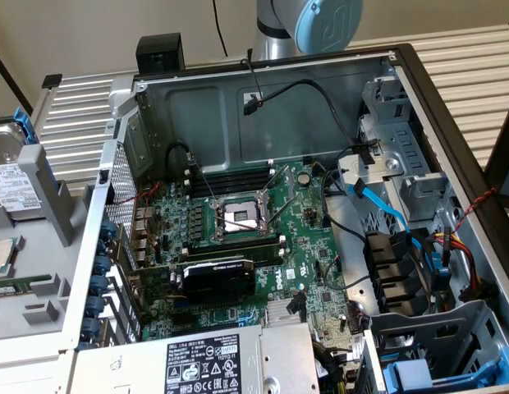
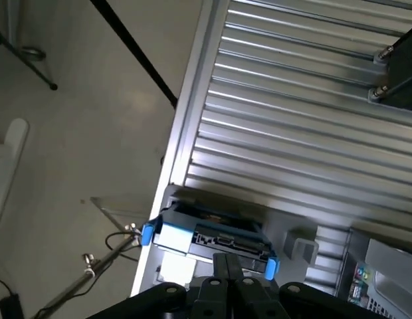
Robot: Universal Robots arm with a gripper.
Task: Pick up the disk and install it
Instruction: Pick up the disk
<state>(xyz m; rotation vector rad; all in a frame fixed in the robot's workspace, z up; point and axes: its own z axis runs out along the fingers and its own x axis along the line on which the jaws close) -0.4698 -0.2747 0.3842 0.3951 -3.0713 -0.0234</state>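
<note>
The disk [image 2: 193,236] stands on edge in a grey holder [image 2: 302,247] at the corner of the slatted table, its connector edge facing me, with blue carrier tabs at both ends. My gripper [image 2: 227,266] hangs just short of that edge, fingers pressed together with nothing between them. In the exterior view the disk [image 1: 10,185] shows its silver face and white label at the exterior view's far left, outside the open computer case [image 1: 263,107]. A blue-capped joint of the arm [image 1: 320,23] is behind the case.
Inside the case are the motherboard [image 1: 246,238], a grey power-supply box [image 1: 213,361] at the front, drive bays [image 1: 402,164] at the exterior view's right, and another blue-framed drive [image 1: 427,373] low right. Loose cables [image 1: 386,213] cross the bays. A black post [image 2: 133,50] crosses the floor.
</note>
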